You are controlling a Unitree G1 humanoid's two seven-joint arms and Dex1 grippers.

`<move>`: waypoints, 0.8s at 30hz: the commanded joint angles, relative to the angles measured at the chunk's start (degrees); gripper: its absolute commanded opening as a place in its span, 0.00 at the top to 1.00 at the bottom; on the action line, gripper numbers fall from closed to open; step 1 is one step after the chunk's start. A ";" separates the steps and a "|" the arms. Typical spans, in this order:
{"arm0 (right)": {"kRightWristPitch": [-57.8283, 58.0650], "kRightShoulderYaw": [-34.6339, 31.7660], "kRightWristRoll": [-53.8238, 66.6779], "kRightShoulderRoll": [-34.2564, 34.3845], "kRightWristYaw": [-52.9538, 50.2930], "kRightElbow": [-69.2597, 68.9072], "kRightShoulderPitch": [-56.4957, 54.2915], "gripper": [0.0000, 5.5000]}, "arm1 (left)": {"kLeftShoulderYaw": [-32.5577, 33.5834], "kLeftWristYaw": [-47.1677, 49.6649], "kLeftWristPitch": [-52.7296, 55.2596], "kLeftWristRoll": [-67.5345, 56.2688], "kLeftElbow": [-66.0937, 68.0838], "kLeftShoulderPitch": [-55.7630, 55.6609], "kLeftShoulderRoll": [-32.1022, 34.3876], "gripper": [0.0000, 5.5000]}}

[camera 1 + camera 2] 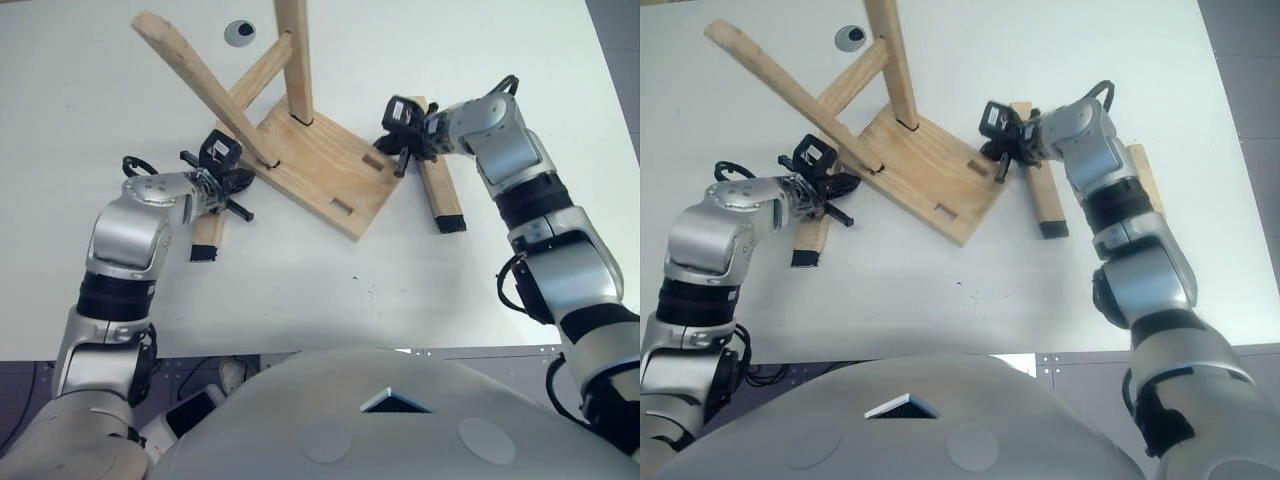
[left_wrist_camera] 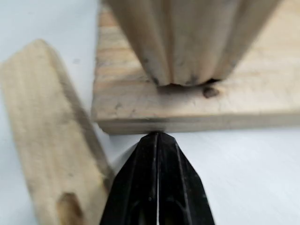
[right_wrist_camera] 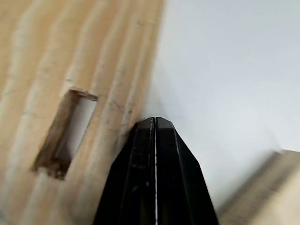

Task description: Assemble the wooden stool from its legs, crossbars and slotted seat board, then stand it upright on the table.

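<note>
Well, both claws were clenched on nothing: left claw [image 2: 157,135] tipped against one edge of the seat board [image 1: 320,160], right claw [image 3: 155,120] against the opposite edge, beside an empty slot [image 3: 65,133]. Two legs [image 1: 200,85] [image 1: 295,60] stood slotted in, joined by one crossbar [image 1: 258,82]. Three loose wooden pieces [image 1: 812,240] [image 1: 1042,205] [image 1: 1145,175] lay on the table [image 1: 300,290].

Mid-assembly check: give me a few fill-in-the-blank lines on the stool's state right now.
The seat board has ____ legs standing in its slots. A ____ joins the upright leg and the slanted leg. The left gripper and right gripper both have their fingers ____, tips at the board's edge. Beside the right gripper, a loose leg lies flat on the ____.
Missing words: two; crossbar; shut; table.
</note>
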 commanded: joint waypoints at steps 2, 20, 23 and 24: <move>7.39 2.37 2.38 -3.87 7.55 -19.01 5.83 0.99 | 0.15 2.35 -3.48 1.52 15.53 -5.51 -7.36 1.00; 35.42 -24.70 11.20 -7.42 -14.17 -26.78 4.41 0.81 | 8.31 2.82 -0.98 1.05 11.04 -10.96 -6.97 1.00; 35.79 -25.91 10.14 -12.13 -15.59 -24.91 7.99 0.72 | 8.80 3.17 0.87 2.20 4.25 -8.62 -3.17 1.00; 35.59 -25.60 10.69 -13.90 -14.08 -24.61 9.45 0.69 | 9.51 4.74 1.19 2.99 1.51 -6.63 -2.95 1.00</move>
